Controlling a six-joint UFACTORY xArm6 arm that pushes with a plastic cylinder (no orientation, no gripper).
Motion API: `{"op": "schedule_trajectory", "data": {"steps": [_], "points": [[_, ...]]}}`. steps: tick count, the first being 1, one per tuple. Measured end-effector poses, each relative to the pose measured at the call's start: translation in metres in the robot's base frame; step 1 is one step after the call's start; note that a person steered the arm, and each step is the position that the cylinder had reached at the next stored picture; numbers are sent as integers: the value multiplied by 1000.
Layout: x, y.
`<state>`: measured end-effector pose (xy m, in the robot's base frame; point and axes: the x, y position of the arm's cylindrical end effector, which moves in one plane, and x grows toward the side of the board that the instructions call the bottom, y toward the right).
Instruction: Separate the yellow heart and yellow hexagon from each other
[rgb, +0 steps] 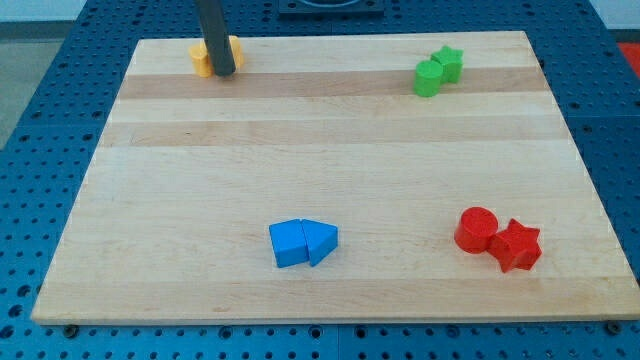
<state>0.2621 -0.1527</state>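
My rod (215, 35) is a plain straight cylinder, dark grey and smooth, with a faint lighter sheen along one side. I see no markings, screws or cables on it. My tip (224, 72) ends blunt and round.

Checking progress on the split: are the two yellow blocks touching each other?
Cannot tell. In the camera view my tip stands in front of the yellow blocks, hiding where they would meet.

So my straight dark rod comes down from the view's top edge, pretty much upright, leaning just a touch. My tip (224, 72) sits low at the far-left corner, touching down on the surface. Only the rod's lower stretch shows; the arm above is cut off.
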Motion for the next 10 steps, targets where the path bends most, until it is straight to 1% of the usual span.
{"op": "schedule_trajectory", "data": {"steps": [1,2,3,4,5,6,7,8,10], "points": [[15,9],[2,56],[-66,56],[-70,32],[-71,-33],[-56,-48],[-43,-19],[-43,-14],[-19,12]]}}
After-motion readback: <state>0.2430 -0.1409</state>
